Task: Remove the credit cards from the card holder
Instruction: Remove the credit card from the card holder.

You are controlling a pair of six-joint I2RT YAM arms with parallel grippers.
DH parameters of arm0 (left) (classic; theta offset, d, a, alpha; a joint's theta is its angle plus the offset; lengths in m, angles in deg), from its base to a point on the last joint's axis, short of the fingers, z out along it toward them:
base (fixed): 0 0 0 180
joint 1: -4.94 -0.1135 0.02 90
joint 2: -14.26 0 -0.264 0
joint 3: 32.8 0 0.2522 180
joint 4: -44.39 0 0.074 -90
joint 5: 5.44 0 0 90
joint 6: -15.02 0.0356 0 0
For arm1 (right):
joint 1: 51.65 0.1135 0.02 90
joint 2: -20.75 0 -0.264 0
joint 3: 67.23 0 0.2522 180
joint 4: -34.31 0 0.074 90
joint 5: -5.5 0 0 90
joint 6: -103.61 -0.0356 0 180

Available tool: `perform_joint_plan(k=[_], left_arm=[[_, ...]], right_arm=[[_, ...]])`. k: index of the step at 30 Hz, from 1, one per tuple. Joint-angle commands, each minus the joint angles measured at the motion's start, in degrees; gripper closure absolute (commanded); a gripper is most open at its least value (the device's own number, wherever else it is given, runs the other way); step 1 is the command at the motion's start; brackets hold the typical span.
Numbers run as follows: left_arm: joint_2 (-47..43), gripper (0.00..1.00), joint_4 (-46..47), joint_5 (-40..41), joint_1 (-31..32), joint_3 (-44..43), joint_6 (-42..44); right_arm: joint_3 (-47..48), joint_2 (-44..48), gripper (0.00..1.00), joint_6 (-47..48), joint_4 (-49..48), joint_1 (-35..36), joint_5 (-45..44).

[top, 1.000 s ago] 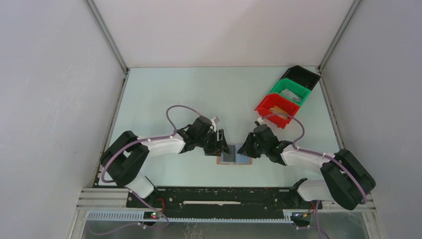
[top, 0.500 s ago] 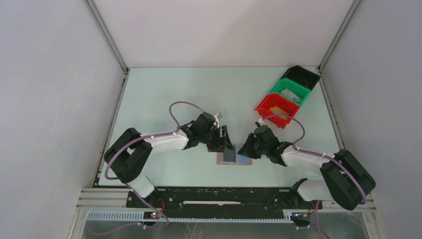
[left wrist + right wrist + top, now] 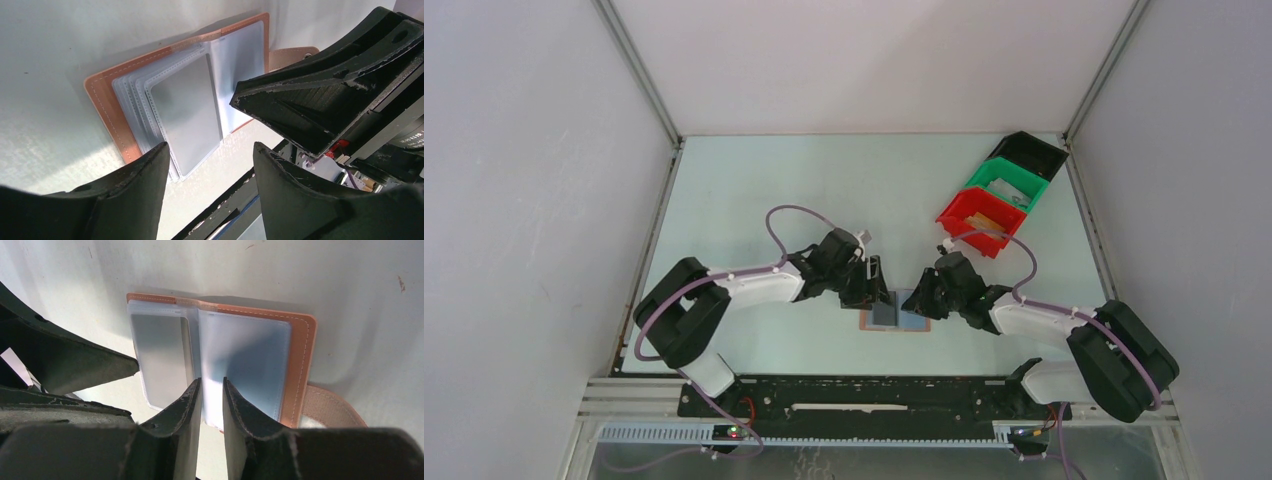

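**Where the next pull lines up**

Since the grey rectangular card (image 3: 185,117) aims its long axis down-frame into the left tool (image 3: 210,150), fingers apart and empty, that arm sits better. The right tool (image 3: 211,385), nearly together, meets the open brown leather card holder (image 3: 300,355), flat on the pale surface (image 3: 754,200), lower centre from above; pinching or not, I cannot tell.

Card holder (image 3: 107,117), grey card (image 3: 187,115), left hand (image 3: 209,162) spread

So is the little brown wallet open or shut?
Open: the brown leather wallet lies spread flat on the table, its clear card sleeves facing up.
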Motion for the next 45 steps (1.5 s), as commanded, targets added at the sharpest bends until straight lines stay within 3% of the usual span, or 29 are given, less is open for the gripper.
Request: perform_joint_plan(k=[1, 22, 31, 45], left_arm=[[0.49, 0.33, 0.79, -0.78, 0.68, -2.72, 0.68], [-1.11, 0.33, 7.68, -7.57, 1.30, -3.81, -0.14], [0.18, 0.33, 10.70, -10.27, 2.16, -4.91, -1.10], [9.88, 0.32, 19.10, -15.80, 4.53, -10.23, -4.79]], right_arm=[[-0.32, 0.63, 0.70, -0.40, -1.60, -0.29, 0.05], [-0.39, 3.37, 0.69, -0.68, -0.06, -1.32, -0.09], [-2.38, 12.48, 0.68, -0.33, 4.90, -5.79, -0.05], [-6.47, 30.36, 0.68, 2.67, 16.91, -19.97, 2.58]])
